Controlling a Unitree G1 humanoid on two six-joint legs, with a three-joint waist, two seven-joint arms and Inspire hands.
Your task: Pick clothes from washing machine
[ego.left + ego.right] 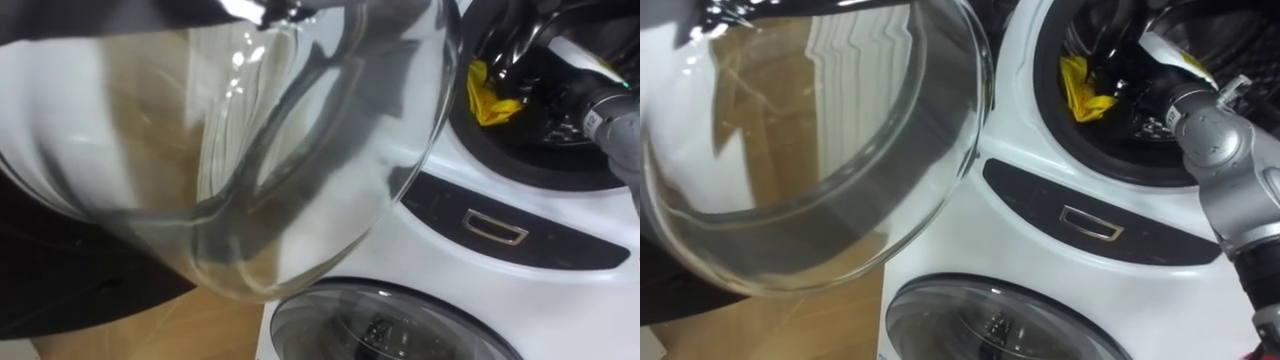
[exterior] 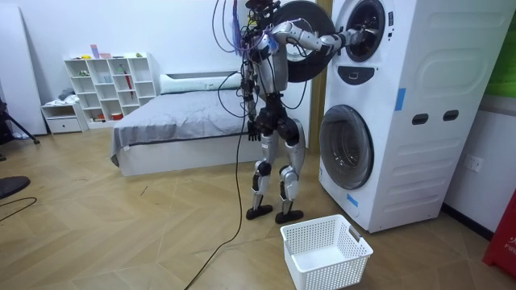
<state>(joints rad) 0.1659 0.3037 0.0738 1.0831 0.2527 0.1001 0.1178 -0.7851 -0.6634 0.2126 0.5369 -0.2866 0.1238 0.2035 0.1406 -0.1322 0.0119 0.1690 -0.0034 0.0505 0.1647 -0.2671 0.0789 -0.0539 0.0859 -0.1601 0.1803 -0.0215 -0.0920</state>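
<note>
One garment spotted: a yellow cloth (image 1: 490, 95), crumpled low at the left inside of the upper drum (image 1: 1110, 165), just behind its dark rim. Found the right hand (image 1: 1140, 100) inside that same drum, just beside the cloth; could not tell whether clamped on it or apart. Noted the left hand (image 2: 253, 127) low by the hip, grip likewise not to be told. Judged the cloth light, soft and limp, apt to drape and catch on the rim; best pinched at a bunched fold and drawn straight out. Stood upright on a wood floor (image 2: 121, 225) before two stacked white washing machines (image 2: 403, 113), with the upper door glass (image 1: 250, 150) swung wide and the lower door (image 1: 990, 320) closed. Marked a white basket (image 2: 334, 270) on the floor near the feet, a bed (image 2: 177, 121) and a white shelf (image 2: 109, 84) behind.
</note>
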